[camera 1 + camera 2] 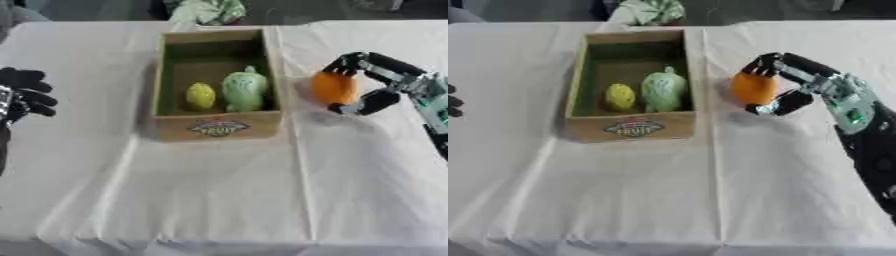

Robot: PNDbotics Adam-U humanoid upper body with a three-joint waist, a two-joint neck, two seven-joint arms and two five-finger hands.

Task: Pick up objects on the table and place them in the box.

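Two fruits in box (219, 126), right robot hand (798, 85) curled round orange fruit (754, 88) — beside it

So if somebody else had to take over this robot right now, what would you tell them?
Right hand: curled round the orange fruit, just right of the box, outside it.
Left hand: idle at the left edge, fingers stretched out, holding nothing.
Done: a yellow fruit and a pale green one lie in the box.
Left: carry the orange fruit over the box's right wall and let go. No other loose items show on the white cloth.
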